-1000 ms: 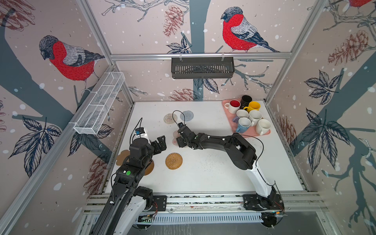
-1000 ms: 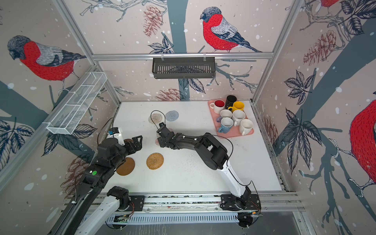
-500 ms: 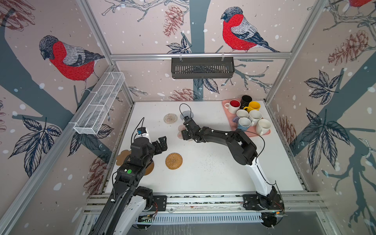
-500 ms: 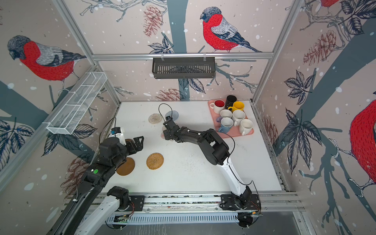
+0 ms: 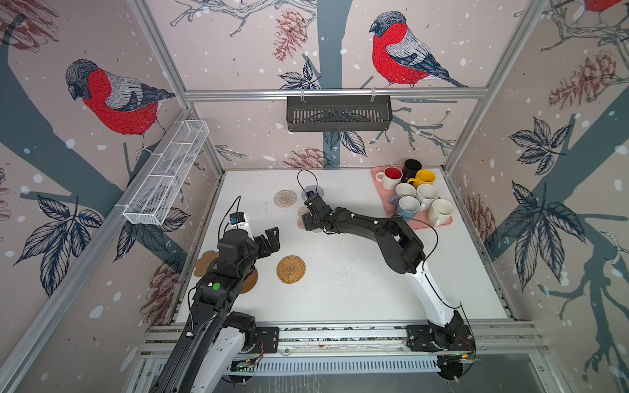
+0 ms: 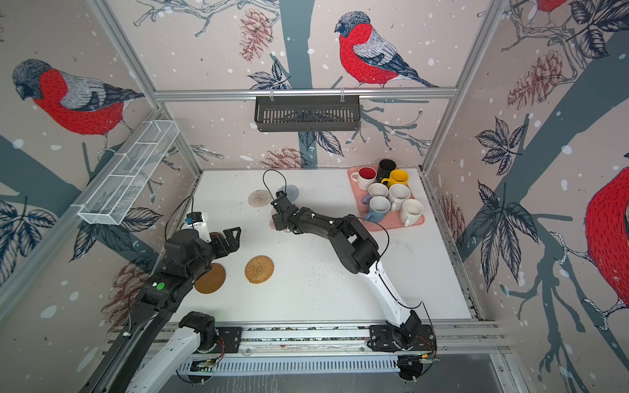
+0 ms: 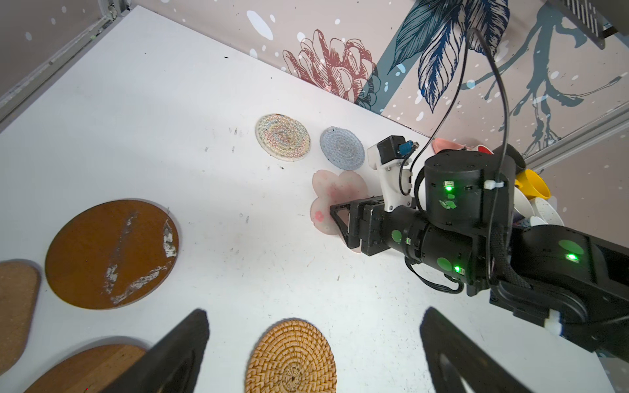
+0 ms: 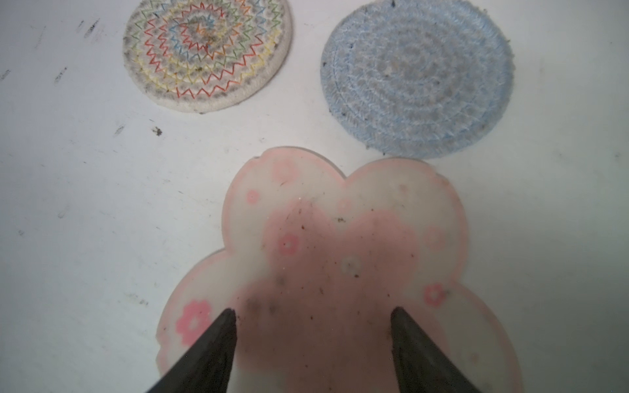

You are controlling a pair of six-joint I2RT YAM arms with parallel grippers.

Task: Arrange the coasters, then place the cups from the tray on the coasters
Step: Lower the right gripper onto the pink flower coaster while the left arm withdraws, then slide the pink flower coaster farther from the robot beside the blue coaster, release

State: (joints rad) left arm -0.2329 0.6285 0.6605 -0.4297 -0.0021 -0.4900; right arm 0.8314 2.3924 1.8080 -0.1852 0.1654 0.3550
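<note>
My right gripper (image 8: 313,310) is open, both tips over the translucent pink flower coaster (image 8: 340,238), which lies flat; contact cannot be told. Just beyond it lie the beige woven round (image 8: 207,51) and the grey-blue round (image 8: 415,78). In a top view this gripper (image 5: 306,223) covers most of the pink flower (image 5: 301,212). My left gripper (image 7: 315,314) hangs open and empty above the tan wicker round (image 7: 291,357). Beside it lie two brown discs (image 7: 112,253) (image 7: 88,367) and the cork flower (image 7: 17,306). Several cups (image 5: 408,207) stand on the pink tray (image 5: 442,223) at the back right.
A dark slotted basket (image 5: 338,114) hangs on the back wall and a white wire rack (image 5: 166,177) on the left wall. My right arm (image 5: 401,245) stretches across the table's middle. The cork flower (image 5: 204,262) lies at the table's left edge.
My right gripper has moved toward the back, nearer the two woven rounds, and the pink flower coaster has shifted that way with it. The left arm has hardly moved.
</note>
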